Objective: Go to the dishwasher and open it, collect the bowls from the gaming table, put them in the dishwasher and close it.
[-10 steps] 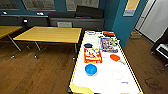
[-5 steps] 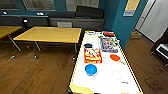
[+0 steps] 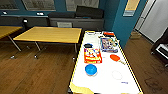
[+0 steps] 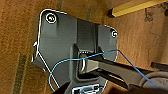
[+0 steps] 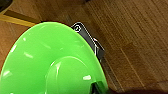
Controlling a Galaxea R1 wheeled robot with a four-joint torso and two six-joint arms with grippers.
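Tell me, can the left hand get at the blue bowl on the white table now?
Probably yes: the blue bowl stands near the gaming table's near end with bare top around it, nothing over it. The left hand's reach is not clear.

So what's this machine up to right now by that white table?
It is collecting bowls. Its right tool carries the green bowl above the wooden floor. The blue bowl sits on the white-topped gaming table, beside a red box and an orange paddle. The left arm hangs over the floor, holding nothing I can see.
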